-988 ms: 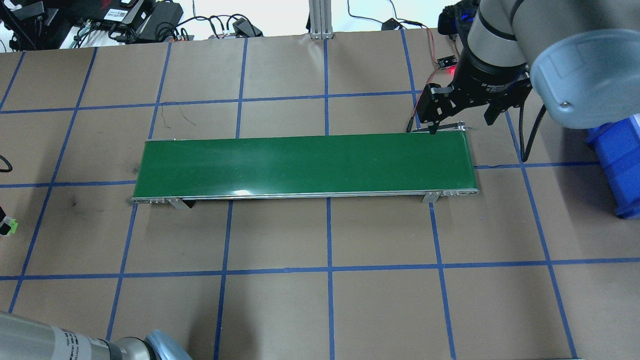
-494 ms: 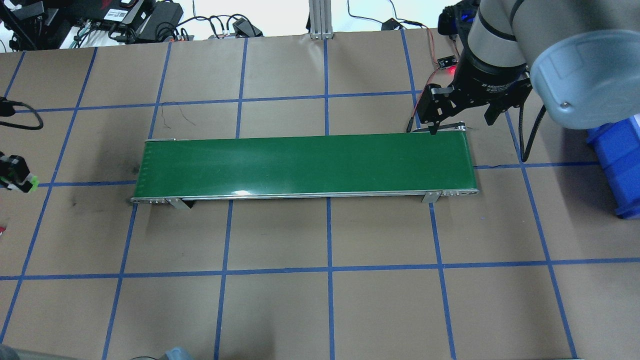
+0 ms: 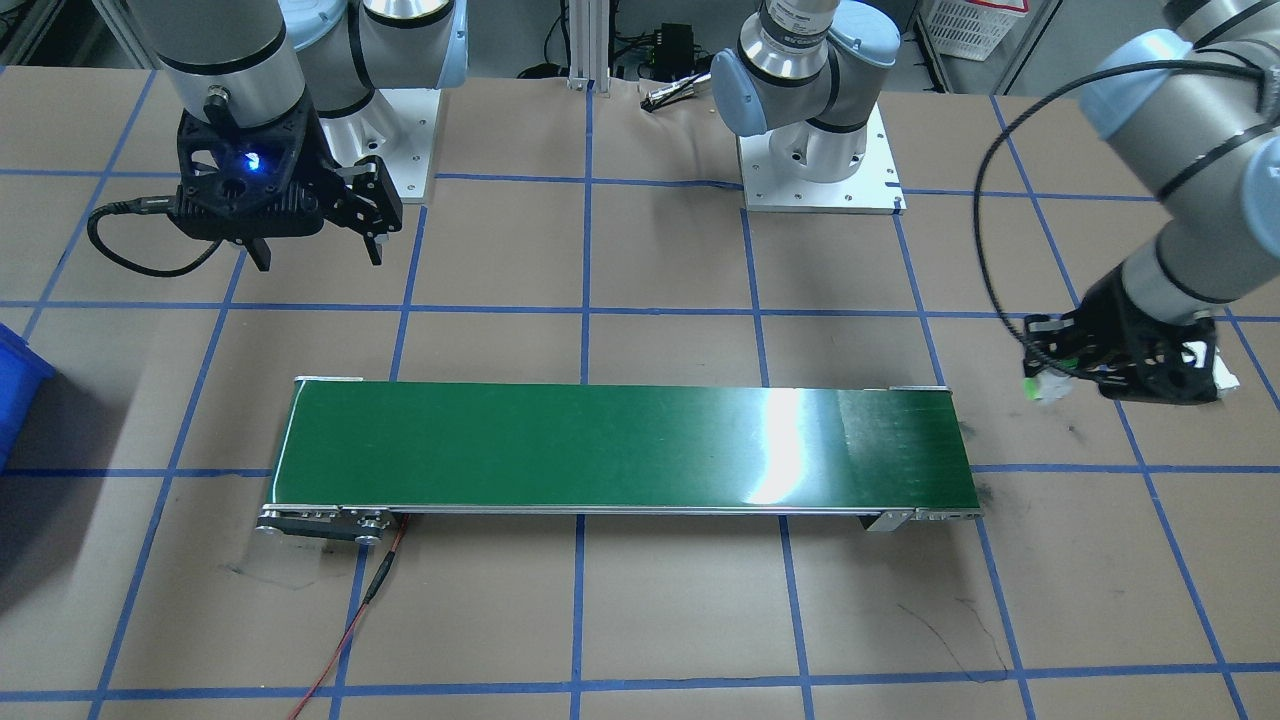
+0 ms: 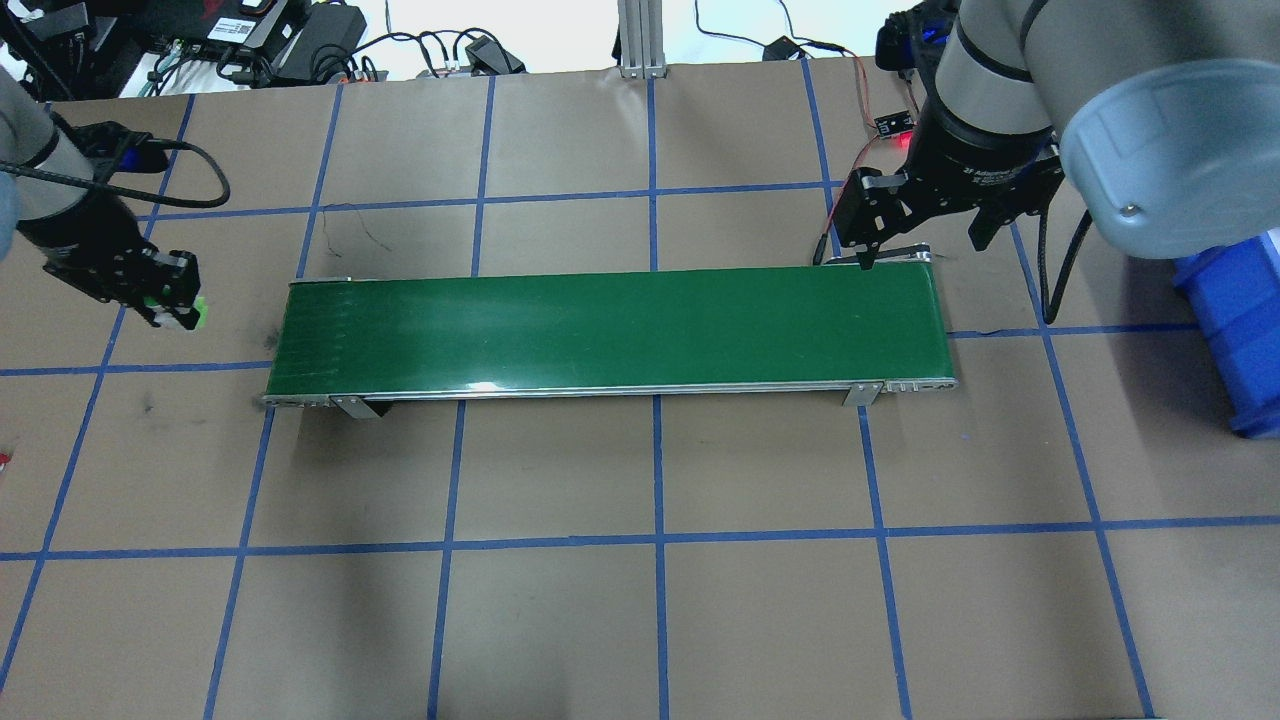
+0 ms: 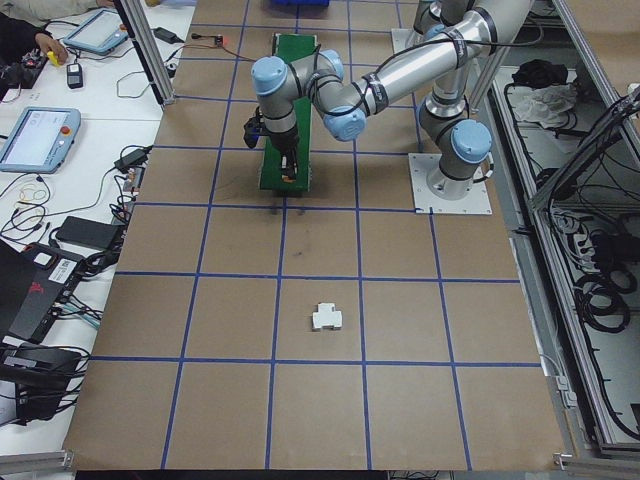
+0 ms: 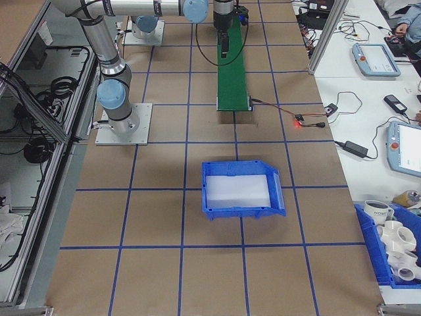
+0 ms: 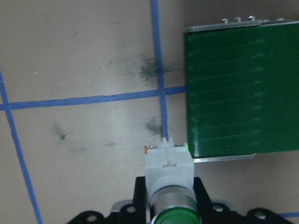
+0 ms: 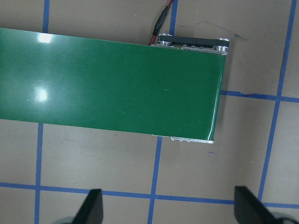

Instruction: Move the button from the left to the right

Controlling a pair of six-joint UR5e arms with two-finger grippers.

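Brown papered table [image 4: 640, 600] carries a green belt [image 4: 610, 330]; off its left end the left gripper [image 4: 165, 300] pinches the small, light, rigid-looking button [image 7: 169, 163] by its body, while the right gripper [image 4: 925, 240] hangs wide.

Very little can be read. White lettering runs around the black wrist collar of the right arm [image 4: 985, 165] in the overhead view; only "2F Adaptive" seems legible, the rest too small. A white cup [image 6: 378, 211] at the edge of the exterior right view bears dark print, too blurred to read. No other text is legible.
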